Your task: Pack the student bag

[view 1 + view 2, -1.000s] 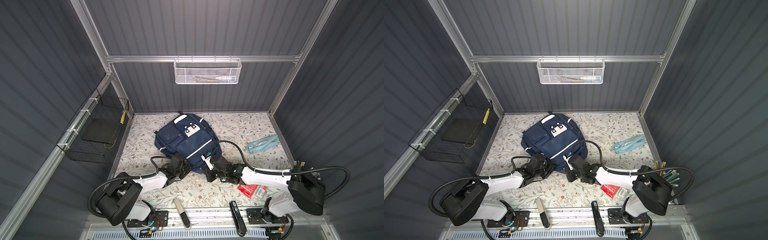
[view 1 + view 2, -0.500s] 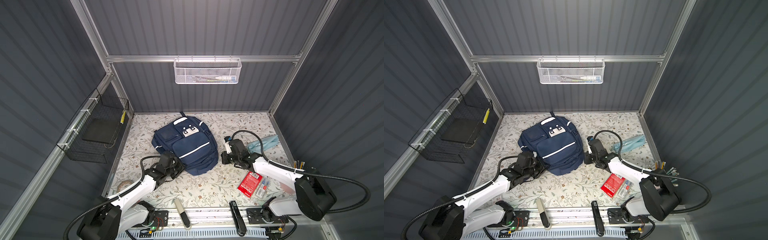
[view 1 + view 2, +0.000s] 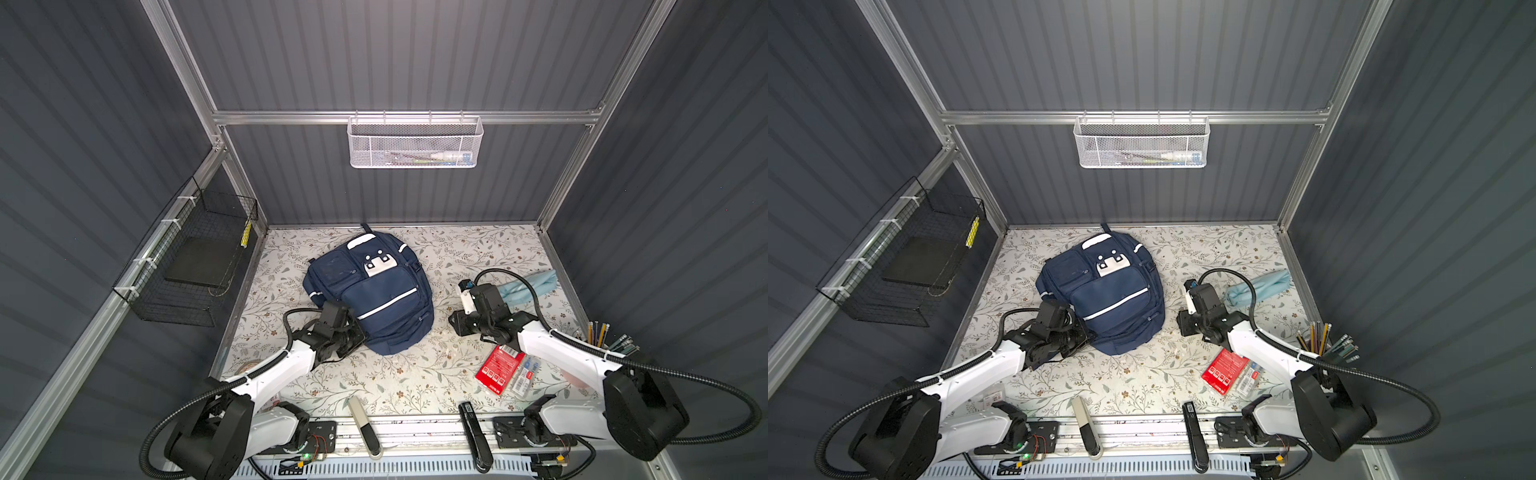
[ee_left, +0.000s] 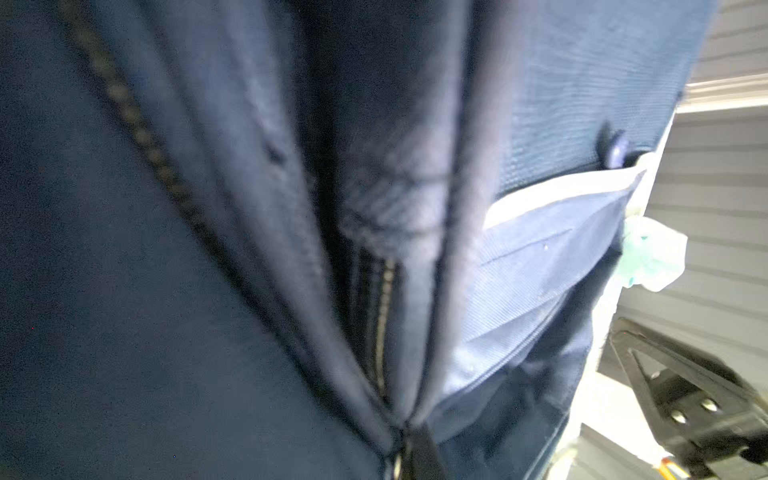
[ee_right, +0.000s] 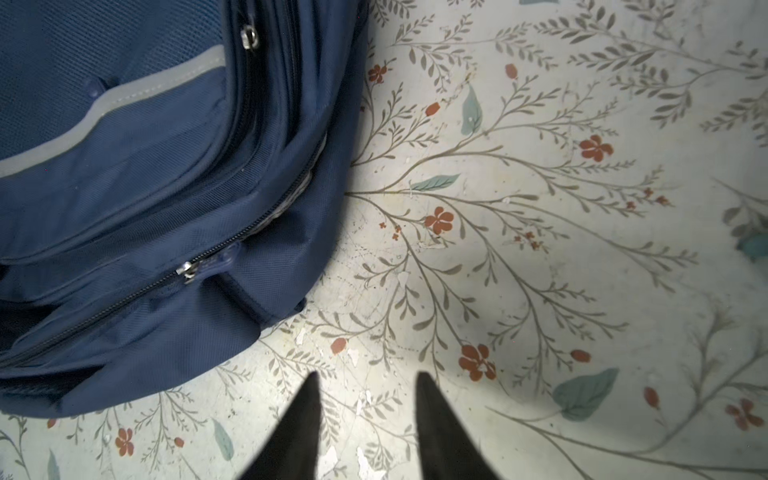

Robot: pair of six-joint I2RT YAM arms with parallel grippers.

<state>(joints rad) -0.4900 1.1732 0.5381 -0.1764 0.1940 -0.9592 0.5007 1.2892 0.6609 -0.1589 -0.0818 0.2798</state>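
The student bag (image 3: 374, 303) (image 3: 1108, 299) is a navy-blue backpack with white stripes, lying flat in the middle of the floral table. My left gripper (image 3: 355, 334) (image 3: 1084, 334) is at its lower left corner, shut on a fold of the bag's fabric beside a zip. In the left wrist view that fabric (image 4: 166, 291) fills the picture and gathers toward the jaws. My right gripper (image 3: 454, 325) (image 3: 1182, 326) (image 5: 365, 378) hovers open over bare table to the right of the bag (image 5: 124, 187), with nothing between its fingers.
A red packet (image 3: 498, 368) and a clear pen box (image 3: 527, 374) lie front right, with a light blue pouch (image 3: 530, 284) behind them. A cup of pencils (image 3: 609, 338) stands at the right edge. A white mesh basket (image 3: 415, 143) hangs on the back wall and a black wire basket (image 3: 195, 266) on the left wall.
My right gripper left the bag's lower edge, swung out to the right and opened. The left gripper shifted slightly left, still shut on the bag, which turned a little.
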